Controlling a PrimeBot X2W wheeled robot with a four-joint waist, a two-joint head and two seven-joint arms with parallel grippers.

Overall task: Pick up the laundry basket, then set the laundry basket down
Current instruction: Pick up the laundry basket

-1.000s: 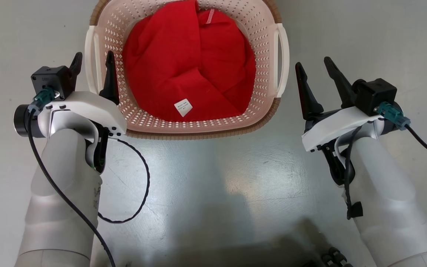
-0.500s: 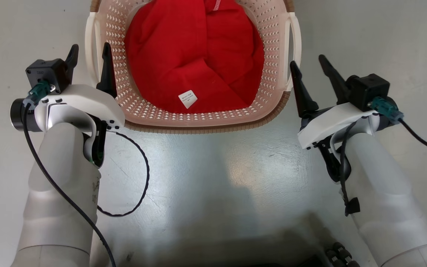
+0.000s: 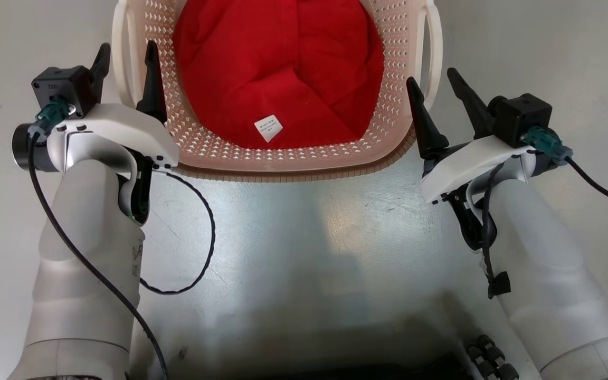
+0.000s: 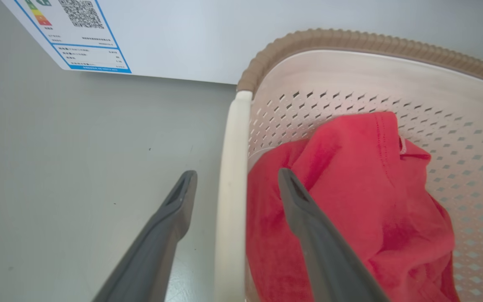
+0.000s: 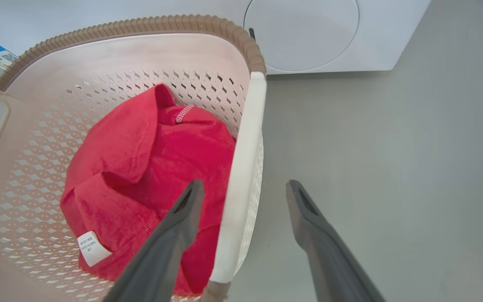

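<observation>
Both jaws open, right gripper [image 3: 430, 76] has edged astride its handle [image 5: 243, 167] like left gripper [image 3: 127, 50]; laundry basket [image 3: 293, 171] awaits clamping.

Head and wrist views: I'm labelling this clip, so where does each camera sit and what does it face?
Head view: on the head, looking down at the laundry basket; both forearms, left hand and right hand show.
Left wrist view: along the left hand's fingers, open astride the left handle.
Right wrist view: along the right hand's fingers, open astride the right handle.
Both wrist views share the red garment.
</observation>
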